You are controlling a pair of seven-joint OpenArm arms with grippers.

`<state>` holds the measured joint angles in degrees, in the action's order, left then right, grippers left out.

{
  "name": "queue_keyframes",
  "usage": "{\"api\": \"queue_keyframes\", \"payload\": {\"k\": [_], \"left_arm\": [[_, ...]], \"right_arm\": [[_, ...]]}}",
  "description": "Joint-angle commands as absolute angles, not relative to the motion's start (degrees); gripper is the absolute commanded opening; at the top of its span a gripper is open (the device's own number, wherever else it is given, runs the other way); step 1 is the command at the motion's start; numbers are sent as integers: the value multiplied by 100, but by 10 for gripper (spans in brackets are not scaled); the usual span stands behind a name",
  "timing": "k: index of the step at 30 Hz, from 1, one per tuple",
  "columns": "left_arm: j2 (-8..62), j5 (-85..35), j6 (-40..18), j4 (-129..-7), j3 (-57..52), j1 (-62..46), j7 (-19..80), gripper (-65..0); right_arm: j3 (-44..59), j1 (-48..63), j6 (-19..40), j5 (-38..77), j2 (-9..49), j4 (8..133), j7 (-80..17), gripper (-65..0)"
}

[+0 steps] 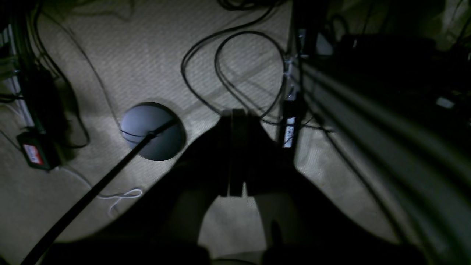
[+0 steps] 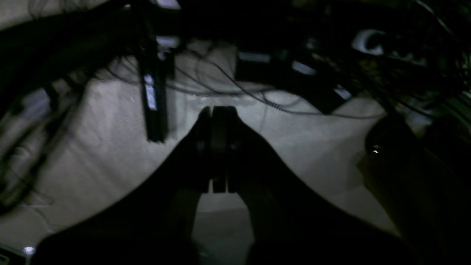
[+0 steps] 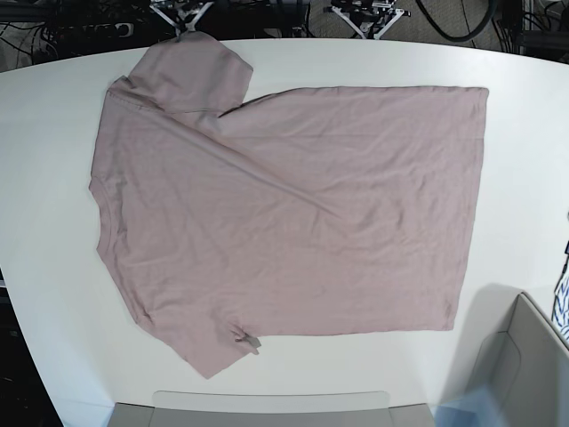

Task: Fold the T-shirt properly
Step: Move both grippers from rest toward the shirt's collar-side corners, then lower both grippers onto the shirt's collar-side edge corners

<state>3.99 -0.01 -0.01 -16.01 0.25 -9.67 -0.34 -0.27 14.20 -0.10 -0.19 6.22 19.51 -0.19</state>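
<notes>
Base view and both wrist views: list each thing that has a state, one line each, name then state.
T-shirt: spread flat on the white table, unfolded, lightly wrinkled, both sleeves out, neck toward the view's left.
Left pincer: shut, empty, off the table, over carpet and cables.
Right pincer: shut, empty, also pointing at the floor.

The T-shirt is soft matt cloth, wrinkled. The counter is smooth white, faintly glossy. The floor is rough woven carpet under rubbery black cables.
</notes>
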Motion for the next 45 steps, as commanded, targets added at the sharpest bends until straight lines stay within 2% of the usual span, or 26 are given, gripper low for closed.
{"api": "queue_keyframes", "payload": {"k": [1,9,13,18,25,30,37,42,45], "left_arm": [[488,4,22,-1771,13,-1147,-84,-650],[822,4,22,-3512,13,-2387,-40,-650],[857,4,22,-4673,4,-3204,-22,-650],[866,-4,22,-5798,4,-4084,-22,-650],[866,-4,22,-7503,-22,-5244,-4,-650],[875,-4,13,-8734,-497,-5938,224,-650],[848,-4,13,-10299,-796,-6484,400,-650],[840,-4,13,-11046,-760,-6475,400,-650],[831,-4,13,-11495,-716,-6440,400,-650]], "right_arm": [[-22,1578,4,-4,664,2141,-4,-649],[-391,2738,4,13,1182,3574,-4,-649],[-796,3600,4,31,1490,4708,-4,-649],[-778,4646,4,40,1657,6018,-13,-649],[-778,5710,-13,1209,2404,7609,-22,-649],[-549,6448,-40,1903,2932,8831,-22,-649],[558,7081,-40,1982,2870,10633,-31,-649],[1411,6976,-40,1982,2501,11811,-813,-649],[1604,6686,-40,1982,2466,11864,-963,-649]]}}
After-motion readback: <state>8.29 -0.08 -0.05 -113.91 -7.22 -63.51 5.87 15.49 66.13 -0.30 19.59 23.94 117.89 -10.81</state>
